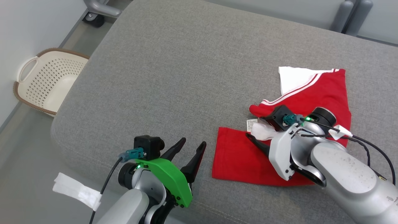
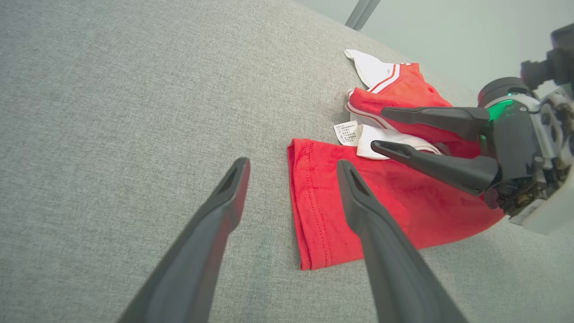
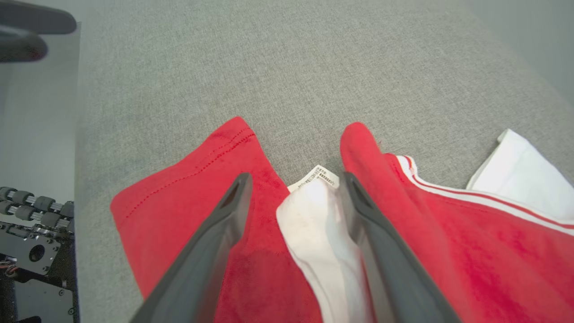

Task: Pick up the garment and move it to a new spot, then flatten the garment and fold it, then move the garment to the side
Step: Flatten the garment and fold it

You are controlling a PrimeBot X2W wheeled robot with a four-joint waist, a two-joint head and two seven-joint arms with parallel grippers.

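Head view: the red-and-white garment [image 1: 323, 93] lies rumpled on the grey cushion [image 1: 186, 62].
It is likely soft, light and limp, best pinched at a hem. The right gripper [image 2: 377, 128] is spread wide over its white fold, holding nothing; the left gripper [image 1: 193, 142] is wide open and empty beside it.

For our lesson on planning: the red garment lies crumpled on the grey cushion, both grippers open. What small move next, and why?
Probably lower the right gripper and close it on the garment: its open fingers straddle the white fold, while the left gripper hovers over bare cushion.
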